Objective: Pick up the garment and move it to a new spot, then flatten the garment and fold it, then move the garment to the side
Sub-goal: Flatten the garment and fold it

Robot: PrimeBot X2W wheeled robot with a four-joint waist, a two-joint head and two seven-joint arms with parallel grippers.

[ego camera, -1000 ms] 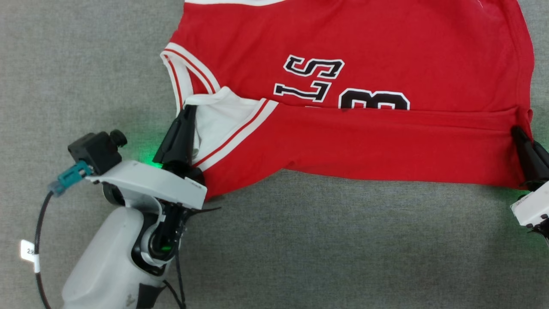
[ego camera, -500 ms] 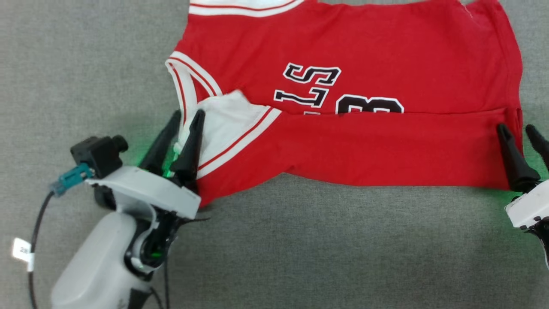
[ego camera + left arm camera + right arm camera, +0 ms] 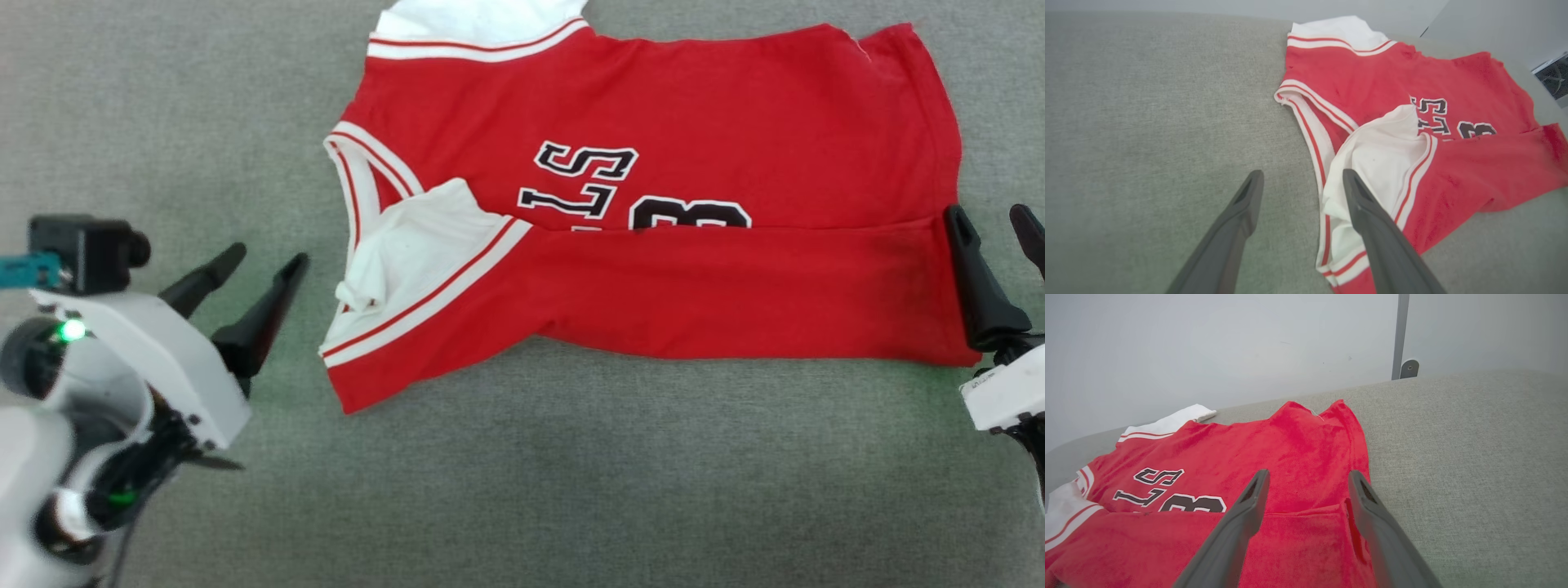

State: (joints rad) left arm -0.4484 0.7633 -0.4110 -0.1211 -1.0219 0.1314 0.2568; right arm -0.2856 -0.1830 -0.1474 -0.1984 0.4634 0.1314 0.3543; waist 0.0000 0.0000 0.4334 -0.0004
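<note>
Underneath, a grey woven surface [image 3: 571,490] carries everything, and the right wrist view shows a pale wall [image 3: 1208,343] and a metal post [image 3: 1398,335] behind it. The garment [image 3: 653,269] lies spread across the upper centre of the head frame, its near edge folded over the black lettering. At lower left, the left gripper [image 3: 269,253] is spread wide and empty, near the white sleeve panel. At the right edge, the right gripper [image 3: 987,212] is likewise parted and empty, one finger over the red corner; contact cannot be told.
</note>
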